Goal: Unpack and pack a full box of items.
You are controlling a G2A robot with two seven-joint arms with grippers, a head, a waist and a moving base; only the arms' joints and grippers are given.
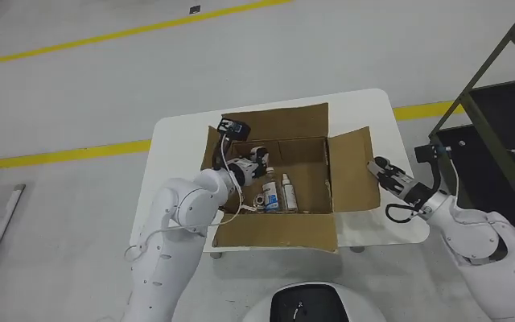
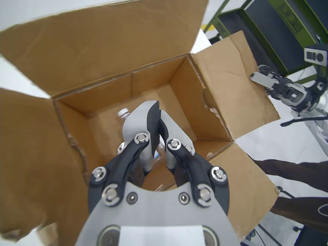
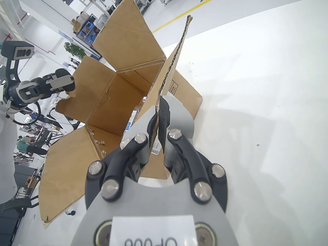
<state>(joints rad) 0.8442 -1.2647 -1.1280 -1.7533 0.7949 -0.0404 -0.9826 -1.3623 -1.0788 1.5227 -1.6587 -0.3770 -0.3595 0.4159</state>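
An open cardboard box stands on the white table, all its flaps folded outward. Small white-capped bottles lie on its floor by the middle of the near side. My left gripper hangs shut well above the box, its fingertips together with nothing clamped; a bottle cap shows behind them. My right gripper is shut on the outer edge of the right flap. In the right wrist view the cardboard edge runs between its pads.
A green metal rack stands off the table's right side, close to my right arm. Bare tabletop lies left of the box and along the far edge. The box's right end holds nothing.
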